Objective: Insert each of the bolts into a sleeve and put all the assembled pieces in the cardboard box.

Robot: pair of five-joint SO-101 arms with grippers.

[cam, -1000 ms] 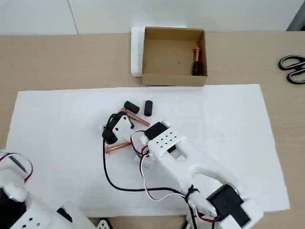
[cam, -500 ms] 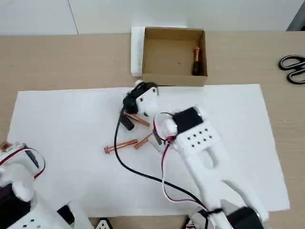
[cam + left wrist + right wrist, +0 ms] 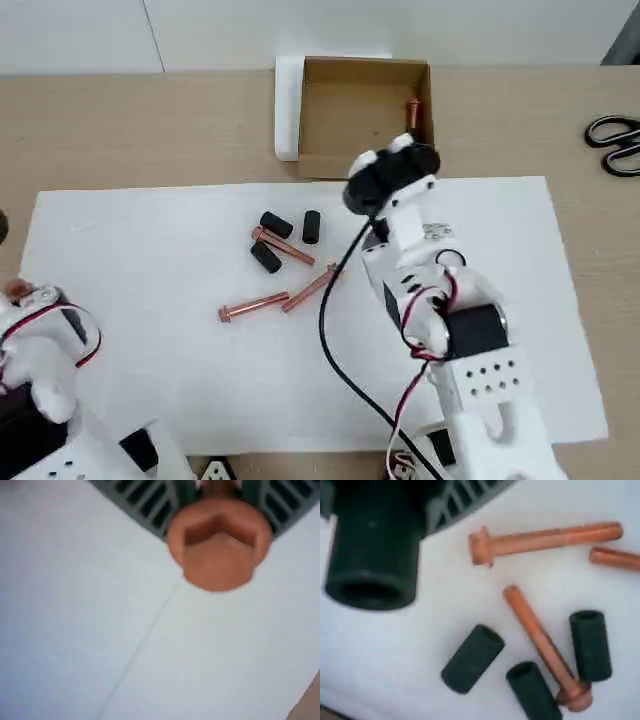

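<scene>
My right gripper [image 3: 388,180] hangs above the paper by the front wall of the cardboard box [image 3: 318,120], shut on a black sleeve [image 3: 370,560]. Three more sleeves [image 3: 276,224] [image 3: 312,226] [image 3: 266,257] lie on the white paper, mixed with three copper bolts [image 3: 284,246] [image 3: 255,306] [image 3: 310,287]. The right wrist view looks down on those sleeves [image 3: 472,658] and bolts [image 3: 545,539]. Inside the box an assembled piece [image 3: 412,112] lies along the right wall. My left gripper [image 3: 218,495], at the table's near left corner, is shut on a copper bolt [image 3: 218,547].
The white paper sheet [image 3: 150,260] covers most of the table in front of the box. A white block [image 3: 287,105] stands against the box's left side. Black scissors [image 3: 615,143] lie at the far right edge.
My right arm has risen from the pile of parts and swung right and toward the box with the sleeve. The left arm has shifted slightly at the near left corner.
</scene>
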